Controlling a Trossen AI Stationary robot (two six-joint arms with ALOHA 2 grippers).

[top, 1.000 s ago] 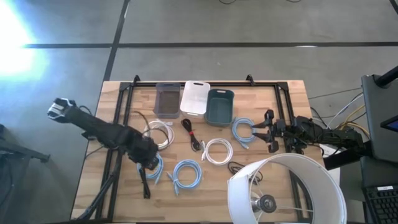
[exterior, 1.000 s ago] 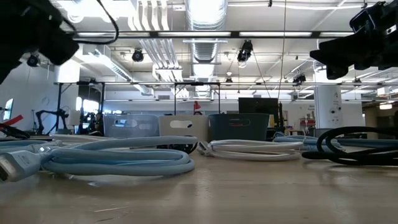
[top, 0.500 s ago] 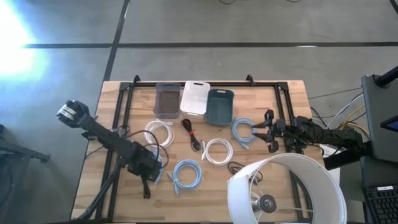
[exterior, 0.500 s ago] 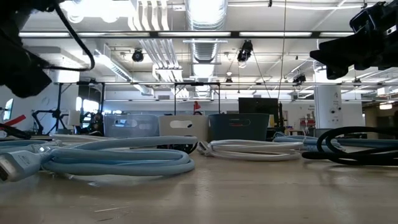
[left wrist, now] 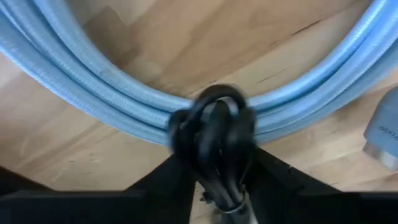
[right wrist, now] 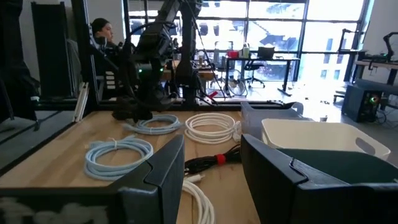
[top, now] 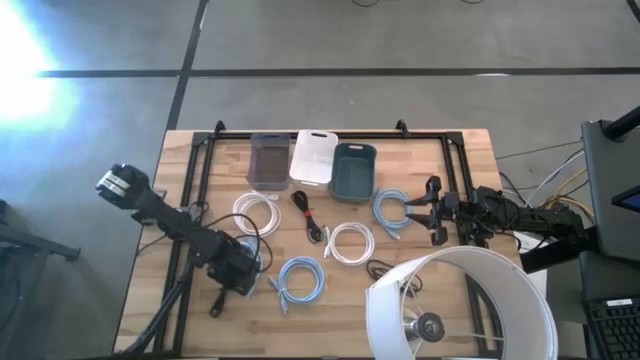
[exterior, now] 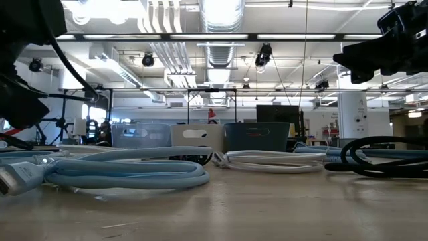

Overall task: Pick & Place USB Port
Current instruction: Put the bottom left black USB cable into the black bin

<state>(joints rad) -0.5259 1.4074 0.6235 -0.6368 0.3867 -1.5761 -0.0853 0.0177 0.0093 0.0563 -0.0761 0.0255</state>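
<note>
Since a moment ago the left gripper [top: 240,275] has slid lower in the high view, now sitting down at the lower left of the table [top: 470,150], right on a light blue cable coil [left wrist: 93,93] — the right arm hasn't budged. The left wrist view gives what the overhead can't: the fingers are closing on a bundled black cable over the coil, with a grey USB plug [left wrist: 382,127] at the right edge. The right gripper [top: 428,211] hovers spread open at the right side, near another blue coil [top: 391,211]. Bare wood lies along the bottom edge, below the middle blue coil [top: 301,280]. Three bins [top: 311,158] line the top rail. The right wrist view alone shows a seated person [right wrist: 102,31] at upper left.
</note>
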